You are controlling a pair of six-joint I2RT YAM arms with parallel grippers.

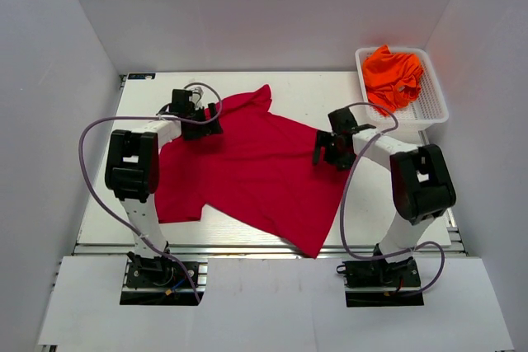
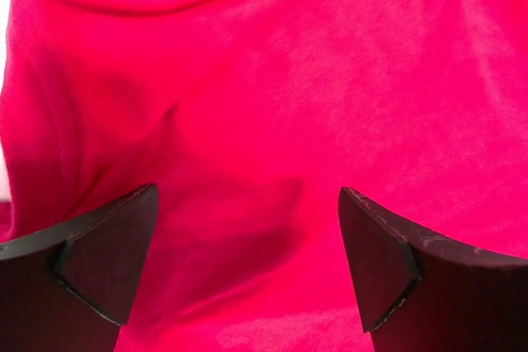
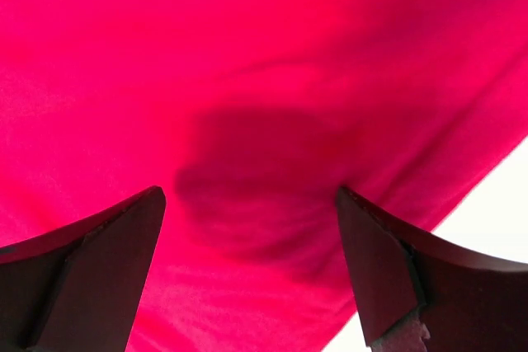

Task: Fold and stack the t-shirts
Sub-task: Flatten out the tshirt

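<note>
white table (image 1: pixel 305 96): crimson t-shirt (image 1: pixel 256 171) lying rumpled, askew; left end effector (image 2: pixel 247 204) and right end effector (image 3: pixel 252 199) both hovering agape, empty; wrinkles probably risking a skewed fold.

Crimson t-shirt (image 1: pixel 256 166) spread flat, skewed diagonally, lightly wrinkled, centre; orange t-shirts (image 1: pixel 394 76) crumpled in heap far right.

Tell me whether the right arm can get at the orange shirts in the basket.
Probably yes. The right gripper hangs open over the red shirt, holding nothing; the basket is open-topped just beyond it, the orange shirts on top, nothing between.
</note>
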